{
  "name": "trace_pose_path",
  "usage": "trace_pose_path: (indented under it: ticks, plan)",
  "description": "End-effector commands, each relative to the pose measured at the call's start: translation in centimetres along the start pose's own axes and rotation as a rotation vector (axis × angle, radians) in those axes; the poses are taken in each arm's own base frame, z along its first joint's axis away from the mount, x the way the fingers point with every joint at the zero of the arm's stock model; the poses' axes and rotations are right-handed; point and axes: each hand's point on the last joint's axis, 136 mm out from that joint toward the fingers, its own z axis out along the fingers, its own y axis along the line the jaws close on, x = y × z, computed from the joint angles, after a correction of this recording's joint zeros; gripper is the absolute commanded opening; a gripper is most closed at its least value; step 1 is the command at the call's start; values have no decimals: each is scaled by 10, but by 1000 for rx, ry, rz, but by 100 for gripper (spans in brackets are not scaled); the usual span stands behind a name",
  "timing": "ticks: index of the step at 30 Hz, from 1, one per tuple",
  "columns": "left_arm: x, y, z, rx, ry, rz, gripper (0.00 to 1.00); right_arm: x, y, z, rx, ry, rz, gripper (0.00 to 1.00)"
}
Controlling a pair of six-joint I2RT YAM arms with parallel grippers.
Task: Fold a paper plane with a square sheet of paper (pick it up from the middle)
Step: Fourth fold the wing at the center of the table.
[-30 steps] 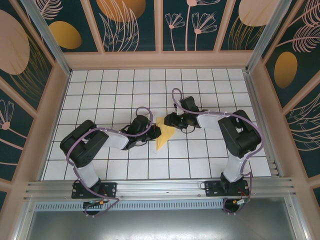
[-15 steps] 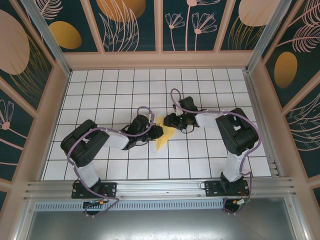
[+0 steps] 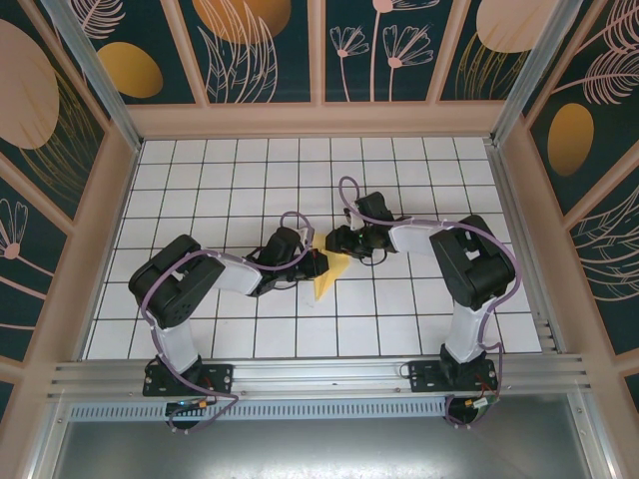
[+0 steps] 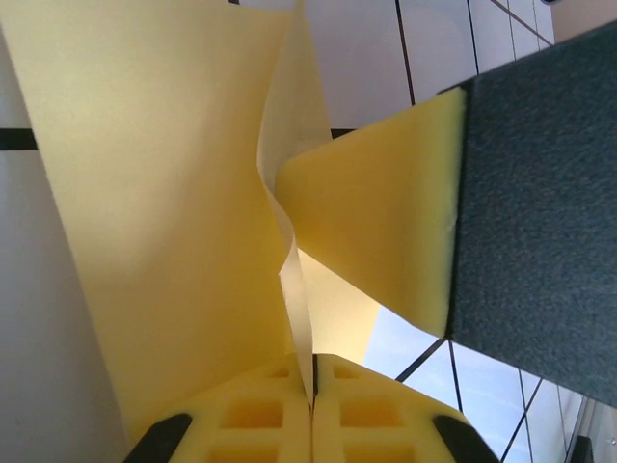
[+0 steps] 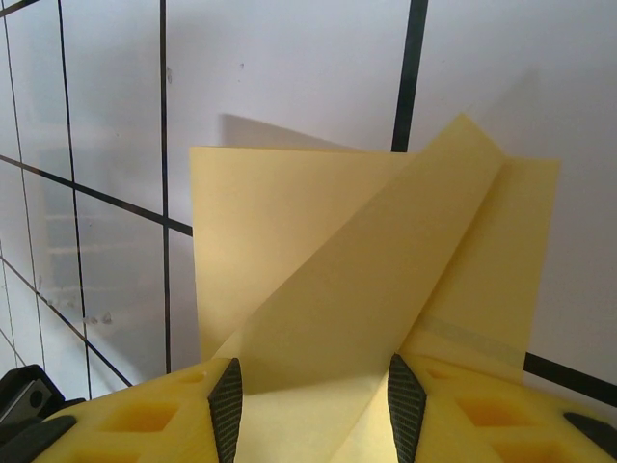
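Note:
The square sheet of paper is yellow and creased into a pointed shape, lying on the tiles between my two grippers. In the left wrist view one broad panel lies flat while a thin raised fold runs down into my left gripper, whose jaws are shut on it. That left gripper sits at the paper's left edge. My right gripper is at the paper's far end. Its fingers stand apart, open, with a folded flap lying between them. Its dark finger has a yellow tip.
The white tiled table stretches all round the paper. Low beige walls fence the back and both sides. Both arms bend in toward the middle, and their bases stand on the metal rail at the near edge.
My left gripper has shifted slightly right, still closed on the raised fold. The paper looks slightly narrower and more bunched. The right gripper has hardly moved.

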Motion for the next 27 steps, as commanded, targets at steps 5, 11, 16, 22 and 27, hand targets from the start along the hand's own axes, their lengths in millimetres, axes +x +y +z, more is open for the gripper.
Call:
trace_pose_path:
  ticks: [5,11,16,22,27]
  plan:
    - [-6,0,2,0,-16,9,1,16,-14,6,5,46,-6,48]
    - [-13,-9,-11,12,-52,9,15,18,-19,3,0,44,4,49]
    - [-16,-13,-37,-9,-104,-10,28,18,-22,2,5,40,9,49]
    - [-14,-6,-62,-63,-149,-30,33,19,-29,4,33,43,14,49]
    - [-16,-26,-64,19,-143,-8,30,20,-36,6,71,45,18,48]
